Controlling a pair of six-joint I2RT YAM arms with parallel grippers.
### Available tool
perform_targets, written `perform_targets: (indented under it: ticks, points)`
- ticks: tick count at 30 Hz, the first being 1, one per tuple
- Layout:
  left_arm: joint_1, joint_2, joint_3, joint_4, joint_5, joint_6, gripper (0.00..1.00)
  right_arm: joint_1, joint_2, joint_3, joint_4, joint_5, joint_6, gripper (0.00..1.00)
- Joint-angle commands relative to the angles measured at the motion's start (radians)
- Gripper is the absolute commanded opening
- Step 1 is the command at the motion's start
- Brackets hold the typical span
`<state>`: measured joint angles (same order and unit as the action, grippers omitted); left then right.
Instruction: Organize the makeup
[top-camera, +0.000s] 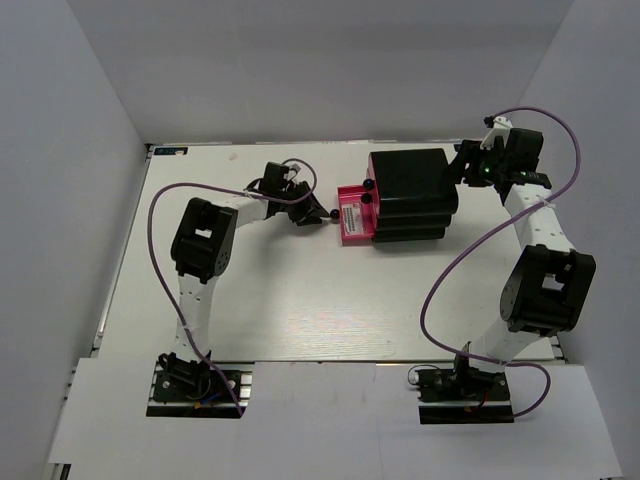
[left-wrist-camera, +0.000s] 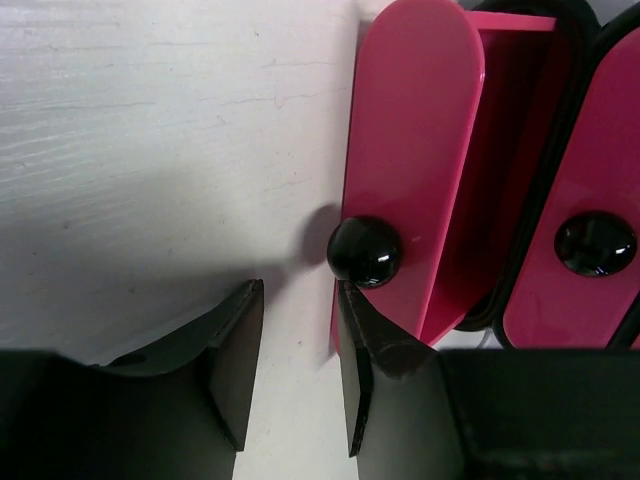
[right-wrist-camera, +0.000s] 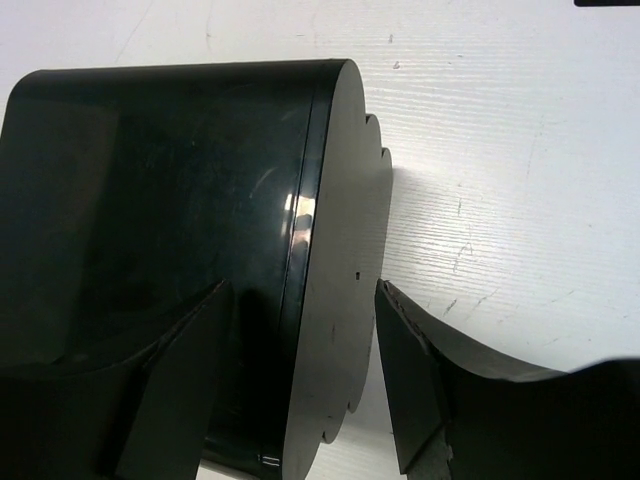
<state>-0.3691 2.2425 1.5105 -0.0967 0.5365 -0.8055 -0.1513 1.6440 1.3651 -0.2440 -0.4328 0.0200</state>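
Note:
No makeup shows plainly in any view. The black box with pink drawers stands at the back middle of the table. One pink drawer is pulled out to the left; what is inside it is too small to tell. My left gripper is just left of that drawer. In the left wrist view it is open and empty, and the drawer's black knob sits just past the right fingertip. My right gripper is open, its jaws astride the box's rear panel without squeezing it.
A second pink drawer front with its own black knob is shut beside the open one. Grey walls stand at the left, back and right of the white table. Purple cables loop over both arms.

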Motion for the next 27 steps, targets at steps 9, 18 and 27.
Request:
perform_targets:
  ticks: [9, 18, 27]
  points:
    - [-0.034, 0.02, 0.039, 0.032, 0.011, -0.038, 0.48, -0.005, 0.008, 0.026, 0.003, -0.047, -0.003, 0.64]
    - [-0.053, 0.04, 0.063, 0.069, 0.033, -0.077, 0.48, -0.01, 0.025, 0.025, -0.009, -0.053, -0.012, 0.63]
    - [-0.089, 0.081, 0.103, 0.133, 0.056, -0.13, 0.48, -0.01, 0.043, 0.019, -0.029, -0.066, -0.015, 0.62]
